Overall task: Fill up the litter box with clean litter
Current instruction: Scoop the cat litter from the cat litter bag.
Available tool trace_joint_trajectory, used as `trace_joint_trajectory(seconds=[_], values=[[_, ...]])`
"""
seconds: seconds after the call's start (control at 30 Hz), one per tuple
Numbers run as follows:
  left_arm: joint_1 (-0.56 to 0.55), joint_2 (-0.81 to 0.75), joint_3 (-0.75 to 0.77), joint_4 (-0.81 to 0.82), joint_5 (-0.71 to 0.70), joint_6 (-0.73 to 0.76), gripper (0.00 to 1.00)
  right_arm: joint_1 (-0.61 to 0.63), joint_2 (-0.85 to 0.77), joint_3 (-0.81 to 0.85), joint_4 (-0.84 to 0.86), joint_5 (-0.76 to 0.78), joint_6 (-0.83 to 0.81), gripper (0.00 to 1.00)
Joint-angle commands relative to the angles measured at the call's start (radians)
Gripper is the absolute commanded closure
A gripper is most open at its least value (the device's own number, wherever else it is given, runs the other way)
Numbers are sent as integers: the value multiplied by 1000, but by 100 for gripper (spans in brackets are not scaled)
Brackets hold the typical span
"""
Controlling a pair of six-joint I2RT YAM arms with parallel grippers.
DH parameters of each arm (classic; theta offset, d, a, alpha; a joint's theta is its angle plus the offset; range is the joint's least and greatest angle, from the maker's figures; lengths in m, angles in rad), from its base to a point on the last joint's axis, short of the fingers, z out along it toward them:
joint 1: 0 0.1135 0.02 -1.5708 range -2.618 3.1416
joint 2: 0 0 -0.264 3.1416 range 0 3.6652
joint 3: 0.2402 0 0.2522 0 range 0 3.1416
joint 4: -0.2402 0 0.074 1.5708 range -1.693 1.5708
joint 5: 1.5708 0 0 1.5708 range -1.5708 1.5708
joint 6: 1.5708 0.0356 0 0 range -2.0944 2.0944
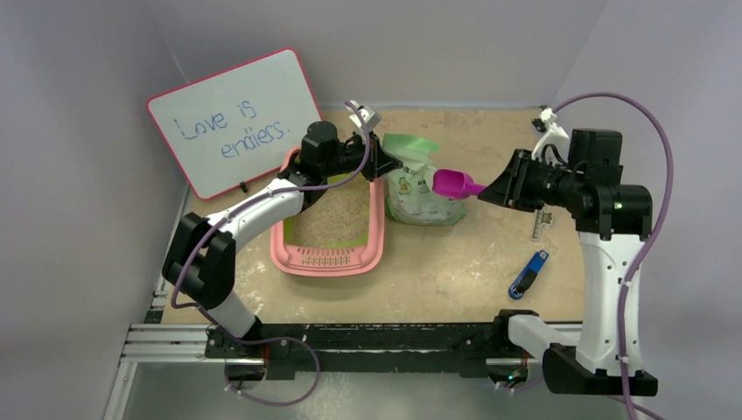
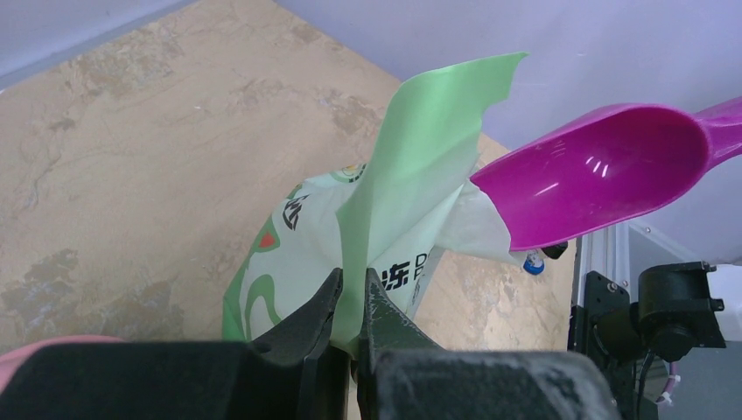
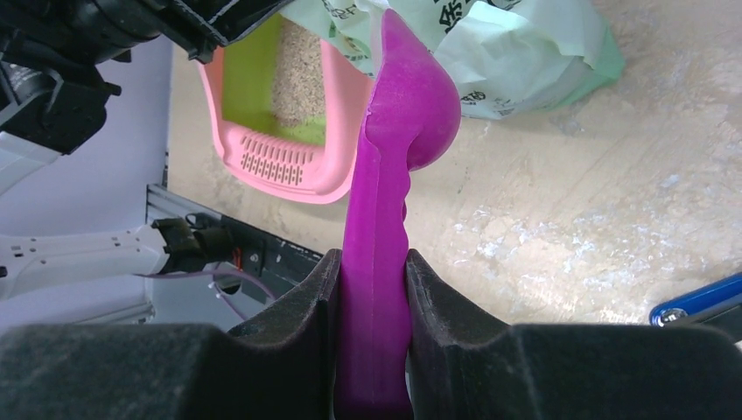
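Under way, I judge: the litter box, on the table just beside and beneath my left gripper, holds only beige sandy grains, which look like clean litter. The left gripper is pinched on the bag's green flap. The right gripper, its arm reaching level, clasps the handle of a magenta scoop, whose empty bowl sits just ahead at the bag's mouth.

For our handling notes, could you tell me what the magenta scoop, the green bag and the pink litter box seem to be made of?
Scoop: likely hard moulded plastic, glossy, showing sharp highlights. Bag: apparently thin printed plastic film, creasing and folding. Litter box: seemingly rigid plastic, smooth, with moulded slots.
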Motion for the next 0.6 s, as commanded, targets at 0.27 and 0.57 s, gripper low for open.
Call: trace_joint_trajectory(seconds=[0.27,0.57], values=[[3,-57,74,170,45,-45,97,159,75,-46,36,155,-59,100],[3,-52,96,168,63,-35,74,237,194,186,-61,538,-19,100]])
